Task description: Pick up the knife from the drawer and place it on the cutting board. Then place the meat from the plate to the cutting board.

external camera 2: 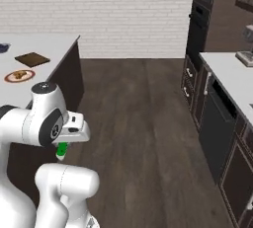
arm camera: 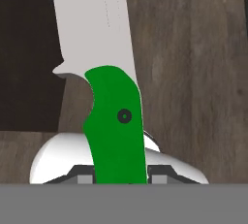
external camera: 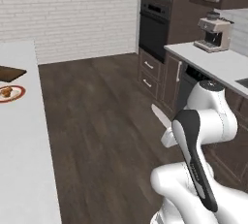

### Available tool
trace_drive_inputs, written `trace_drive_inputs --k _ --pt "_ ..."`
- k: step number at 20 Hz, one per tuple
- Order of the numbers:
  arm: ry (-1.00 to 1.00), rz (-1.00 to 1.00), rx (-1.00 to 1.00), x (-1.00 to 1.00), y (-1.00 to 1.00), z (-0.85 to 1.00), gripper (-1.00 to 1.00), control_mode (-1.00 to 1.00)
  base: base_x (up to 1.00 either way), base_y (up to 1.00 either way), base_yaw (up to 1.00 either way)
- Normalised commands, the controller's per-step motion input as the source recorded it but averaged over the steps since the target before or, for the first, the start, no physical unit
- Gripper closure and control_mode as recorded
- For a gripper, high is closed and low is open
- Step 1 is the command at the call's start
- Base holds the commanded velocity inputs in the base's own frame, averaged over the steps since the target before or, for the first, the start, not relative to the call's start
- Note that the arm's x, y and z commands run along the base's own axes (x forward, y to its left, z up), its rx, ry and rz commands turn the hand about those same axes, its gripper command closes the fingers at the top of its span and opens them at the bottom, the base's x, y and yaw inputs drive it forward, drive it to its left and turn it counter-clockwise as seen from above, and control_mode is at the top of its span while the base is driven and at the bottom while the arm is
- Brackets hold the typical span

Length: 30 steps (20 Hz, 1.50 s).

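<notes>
knife [arm camera: 114,126], green handle with dark rivet, broad pale blade, in gripper [arm camera: 119,174]

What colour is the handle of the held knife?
Bright green, with a dark rivet; the knife shows best in the hand view.

You see a white brick wall [external camera: 72,14] behind a dark wood plank floor [external camera: 106,131]. On the right, a built-in black oven [external camera: 155,24] sits in dark brown cabinets, with small drawers [external camera: 149,72] below it. A coffee machine [external camera: 213,33] stands on the white counter [external camera: 213,60] beside it. A dark dishwasher front [external camera 2: 217,123] sits under that counter. A small dark blue bowl [external camera 2: 3,47] rests at the white island's [external camera 2: 44,44] far edge.
</notes>
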Motion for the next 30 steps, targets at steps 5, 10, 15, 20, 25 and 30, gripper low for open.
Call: trace_drive_inputs --k 5,10,15,20,25,30 --pt "0.0 0.0 0.0 0.0 0.0 0.0 1.0 1.0 1.0 -0.18 0.14" --pt "0.0 0.0 0.0 0.0 0.0 0.0 1.0 1.0 1.0 -0.41 0.29" --pt "0.0 0.0 0.0 0.0 0.0 0.0 1.0 1.0 1.0 -0.27 0.62" --pt "0.0 0.0 0.0 0.0 0.0 0.0 1.0 1.0 1.0 -0.19 0.78" --pt "0.0 0.0 0.0 0.0 0.0 0.0 1.0 1.0 0.79 -0.54 0.67" --pt "0.0 0.0 0.0 0.0 0.0 0.0 1.0 1.0 0.46 -0.87 0.55"
